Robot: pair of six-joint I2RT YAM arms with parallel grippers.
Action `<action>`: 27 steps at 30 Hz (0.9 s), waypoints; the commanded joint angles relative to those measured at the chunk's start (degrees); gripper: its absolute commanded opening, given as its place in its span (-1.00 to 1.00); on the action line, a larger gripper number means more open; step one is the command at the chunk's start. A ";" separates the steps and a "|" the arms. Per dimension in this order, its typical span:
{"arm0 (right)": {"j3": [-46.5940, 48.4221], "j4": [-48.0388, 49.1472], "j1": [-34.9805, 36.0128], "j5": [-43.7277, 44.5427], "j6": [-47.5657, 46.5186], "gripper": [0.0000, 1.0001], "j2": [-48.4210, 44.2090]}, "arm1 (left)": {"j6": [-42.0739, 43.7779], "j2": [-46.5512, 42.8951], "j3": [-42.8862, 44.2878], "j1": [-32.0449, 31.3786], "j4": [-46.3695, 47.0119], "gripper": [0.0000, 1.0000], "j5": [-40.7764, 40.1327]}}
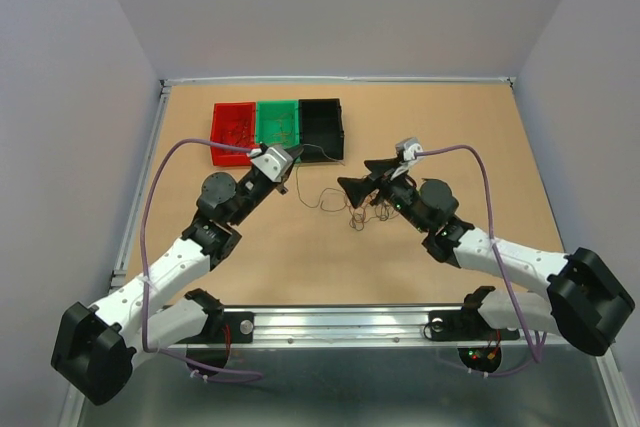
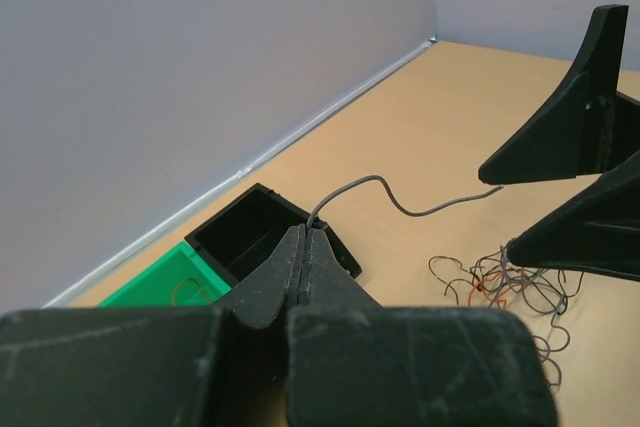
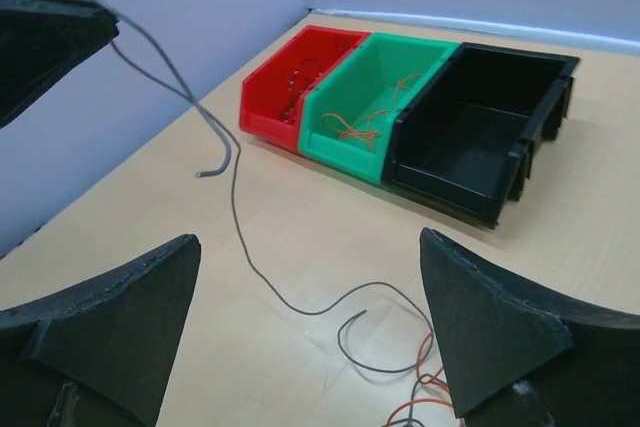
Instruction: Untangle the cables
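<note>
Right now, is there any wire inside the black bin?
No, the black bin shows only its bare dark inside, while orange wires lie in the green bin.

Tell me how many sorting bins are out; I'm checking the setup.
3, side by side: red bin left, green bin middle, black bin right.

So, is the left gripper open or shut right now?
Shut. In the left wrist view, the left gripper has its jaws pressed together with no gap, pinching a thin grey wire that arcs away from the tips.
</note>
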 commanded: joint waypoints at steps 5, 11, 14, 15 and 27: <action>0.58 6.94 0.69 -14.19 -4.10 0.89 3.86 | -2.71 -4.60 1.28 0.12 0.88 -1.00 3.29; 2.78 7.38 2.28 -18.77 -6.21 0.89 8.25 | -4.12 -4.08 3.83 0.29 -3.34 -1.00 11.65; 4.44 7.29 3.07 -19.29 -6.74 0.88 12.11 | -4.65 -4.51 4.36 0.38 -4.22 -1.00 12.09; 4.89 7.29 3.51 -19.39 -6.74 0.88 13.08 | -4.91 -5.21 4.27 0.55 -4.22 -1.00 11.92; 13.58 5.80 5.18 -16.66 -11.13 0.79 30.38 | -7.55 -6.28 4.88 1.70 -4.57 -1.00 15.07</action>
